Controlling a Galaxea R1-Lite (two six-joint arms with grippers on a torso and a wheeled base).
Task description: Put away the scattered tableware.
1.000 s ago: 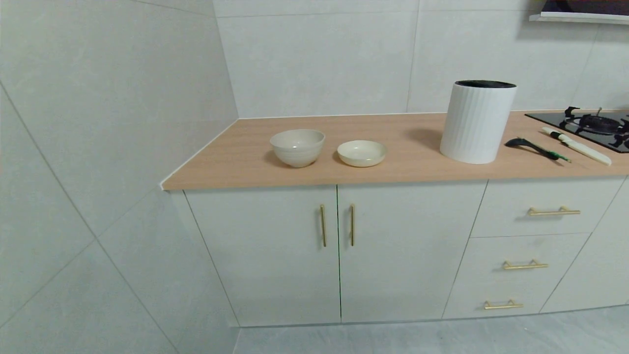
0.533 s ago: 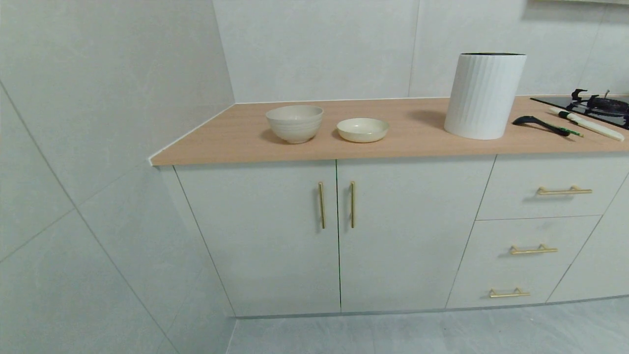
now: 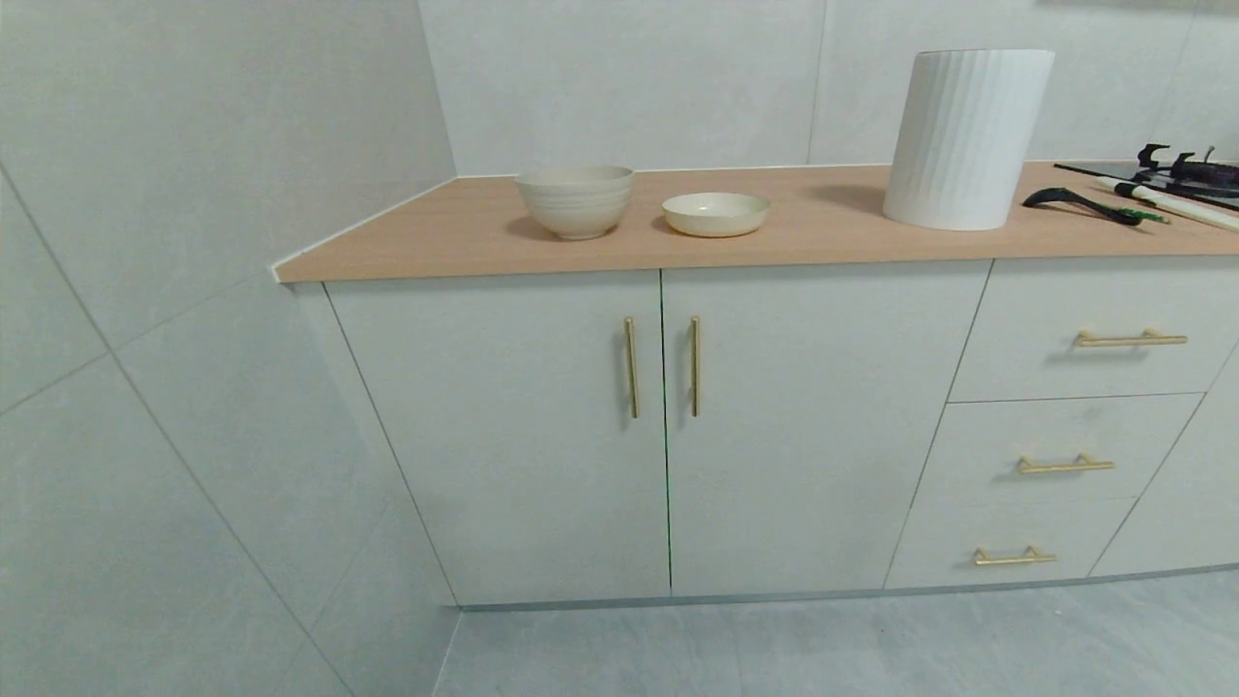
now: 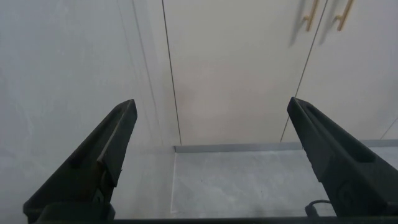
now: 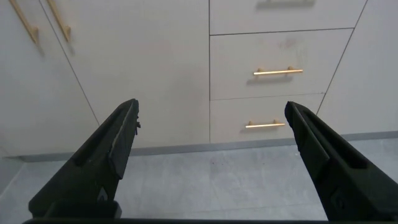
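Counter (image 3: pixel 465 232) in view, white canister (image 3: pixel 968 140) upright on it twd the right. Far left of canister: deep bowl (image 3: pixel 576 200), upright, sitting on the wood. Next, btwn bowl and canister: shallow dish (image 3: pixel 716 213), near the bowl but not touching. Just right of canister: black ladle (image 3: pixel 1079 203) lying flat, then a pale-handled knife (image 3: pixel 1176 205) beside it, stove (image 3: pixel 1186 169) beyond. Under the counter, left of and below canister, double doors (image 3: pixel 581 436) shut; drawers (image 3: pixel 1065 426) below and right of canister, shut too. Left gripper (image 4: pixel 211 102) is low, well below canister level, facing the doors w/ floor under it, fingers spread wide, nothing btwn them. Right gripper (image 5: pixel 211 104) is low too, facing the drawers, also spread wide and empty.
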